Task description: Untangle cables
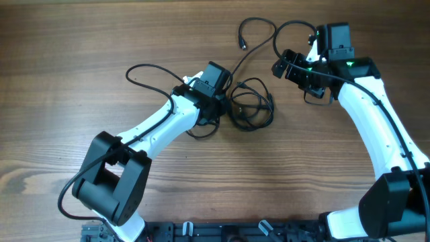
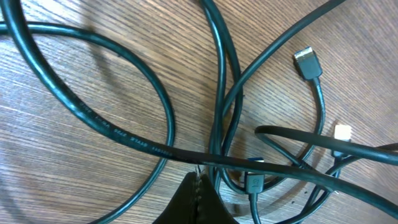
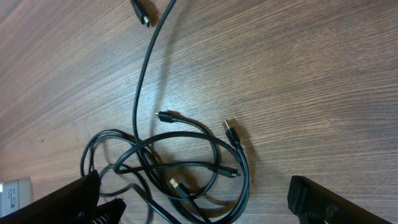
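Between the two claws, on the brown wood-grain tabletop (image 1: pixel 80 40), lies the tangle of thin black flexible cables (image 1: pixel 252 109), looped over itself several times.

The left claw (image 2: pixel 196 182) has its two dark fingers pressed together into a single point, with only a thin seam between them. Right at that point a black strand with pale print along it crosses. Whether the tips grip it cannot be told. A small dark plug (image 2: pixel 254 182) sits just beside the tip. Further ahead and to the right in the claw's own view lie a small whitish plug tip (image 2: pixel 342 132) and, beyond it, a flat silvery plug end (image 2: pixel 308 63). A wide loop of cable curves off on the claw's other side.

The right claw (image 3: pixel 196 186) is spread wide, with one black finger (image 3: pixel 62 199) at each edge of its view. The tangle lies between and just ahead of the fingers. A metal-tipped plug (image 3: pixel 230 130) pokes out of the loops ahead of the claw. One long strand runs straight away from the claw and out of view, and a dark plug end (image 3: pixel 142 12) lies beside it, far ahead.
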You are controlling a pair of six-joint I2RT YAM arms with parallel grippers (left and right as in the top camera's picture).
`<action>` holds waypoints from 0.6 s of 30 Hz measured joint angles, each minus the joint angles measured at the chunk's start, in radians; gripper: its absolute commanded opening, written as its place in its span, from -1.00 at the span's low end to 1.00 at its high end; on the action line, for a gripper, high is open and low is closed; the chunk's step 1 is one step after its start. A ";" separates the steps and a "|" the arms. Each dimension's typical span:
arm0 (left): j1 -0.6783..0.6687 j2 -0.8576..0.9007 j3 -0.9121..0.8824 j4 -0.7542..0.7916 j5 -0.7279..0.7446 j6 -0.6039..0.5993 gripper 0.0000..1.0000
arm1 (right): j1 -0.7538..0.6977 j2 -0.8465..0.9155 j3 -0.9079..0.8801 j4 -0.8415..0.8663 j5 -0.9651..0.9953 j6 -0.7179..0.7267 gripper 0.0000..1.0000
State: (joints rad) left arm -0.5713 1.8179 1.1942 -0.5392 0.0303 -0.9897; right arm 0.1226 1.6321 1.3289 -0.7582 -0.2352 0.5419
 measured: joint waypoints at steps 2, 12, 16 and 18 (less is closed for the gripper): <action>0.000 0.000 0.000 -0.006 0.001 0.004 -0.92 | 0.000 0.000 0.000 -0.004 0.000 0.000 1.00; 0.092 -0.020 0.000 -0.123 0.159 0.139 -0.92 | 0.000 0.000 0.000 -0.006 -0.034 -0.005 0.99; 0.148 -0.023 0.000 -0.127 0.262 0.245 -0.92 | 0.000 0.000 0.000 -0.036 -0.038 -0.005 0.99; 0.167 -0.025 0.000 -0.127 0.310 0.290 -0.92 | 0.000 0.000 0.000 -0.042 -0.038 -0.005 1.00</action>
State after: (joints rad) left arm -0.4046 1.7931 1.1946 -0.6666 0.3401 -0.6994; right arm 0.1226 1.6321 1.3289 -0.8005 -0.2729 0.5369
